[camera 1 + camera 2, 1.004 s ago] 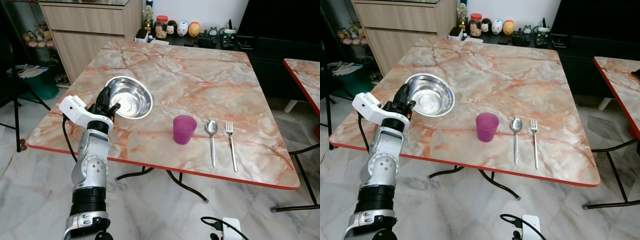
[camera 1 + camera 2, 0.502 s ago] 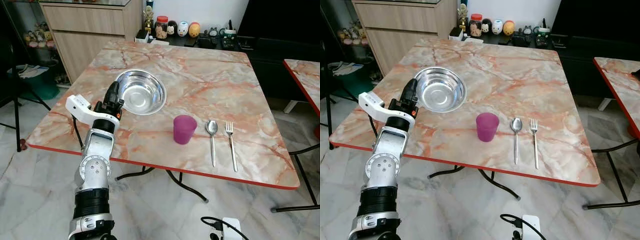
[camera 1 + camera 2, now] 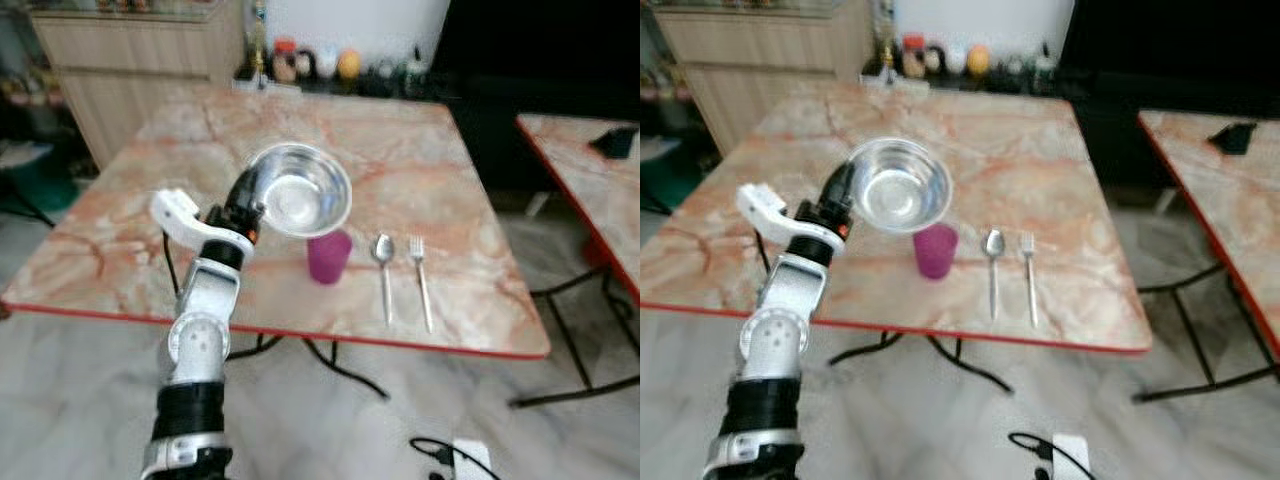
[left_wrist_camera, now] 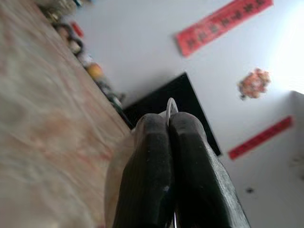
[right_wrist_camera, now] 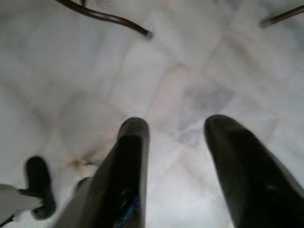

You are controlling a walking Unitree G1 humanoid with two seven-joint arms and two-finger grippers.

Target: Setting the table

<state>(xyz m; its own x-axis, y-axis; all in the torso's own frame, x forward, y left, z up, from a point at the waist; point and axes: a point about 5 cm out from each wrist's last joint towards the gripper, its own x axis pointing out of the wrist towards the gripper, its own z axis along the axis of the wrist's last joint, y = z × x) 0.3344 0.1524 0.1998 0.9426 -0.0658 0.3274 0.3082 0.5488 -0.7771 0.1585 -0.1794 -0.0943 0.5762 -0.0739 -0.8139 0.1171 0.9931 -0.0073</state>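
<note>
**Bowl held over the table, just above the cup**

The left gripper (image 3: pixel 250 192) sits left of centre in the left eye view, its fingers (image 4: pixel 156 175) pinched together on the rim of a steel bowl (image 3: pixel 300 190). The bowl is lifted off the table (image 3: pixel 120 250) and tilted so its hollow faces the camera; its lower edge overlaps the top of the purple cup (image 3: pixel 328 256) in the picture, though whether they touch cannot be told. The silver left arm rises from the bottom of the frame, left of centre.

Right of the cup, on the marble top, lie a spoon (image 3: pixel 384 268) and then a fork (image 3: pixel 421 280), side by side, handles toward the near red edge. They are near the cup but apart from it.

A second table (image 3: pixel 590 190) shows at the right edge of the frame. At the top, behind the first table, small jars and figures stand in a row, blurred.

The right gripper (image 5: pixel 173 156) hangs over pale marble floor (image 5: pixel 199 71), its two fingers well apart and holding nothing.
</note>
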